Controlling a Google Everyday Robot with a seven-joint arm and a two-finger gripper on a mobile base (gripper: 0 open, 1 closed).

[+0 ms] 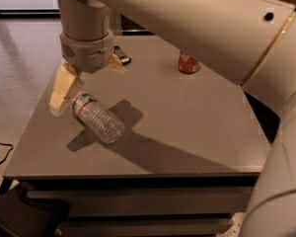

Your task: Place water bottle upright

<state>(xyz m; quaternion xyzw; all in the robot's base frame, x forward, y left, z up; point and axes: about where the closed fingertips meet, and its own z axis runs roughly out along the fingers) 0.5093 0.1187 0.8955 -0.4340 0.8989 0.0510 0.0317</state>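
Pincer (86,85) hangs with fingers apart near the surface's left edge, one finger just beside the cap end of the small clear ribbed plastic water bottle (98,118), which lies on its side. Probably light, crushable and slick, so grip the ribbed mid-body. The grey flat surface (187,132) also holds a red soda can (188,63) near its far edge, with pale floor (19,48) beyond.

Nothing can be read: the red-and-white band on the water bottle (97,117) lying on the bench (197,127) and the print on the red can (188,63) are illegible, and the claw (87,83), fingers spread, hangs over the bottle's labelled end.
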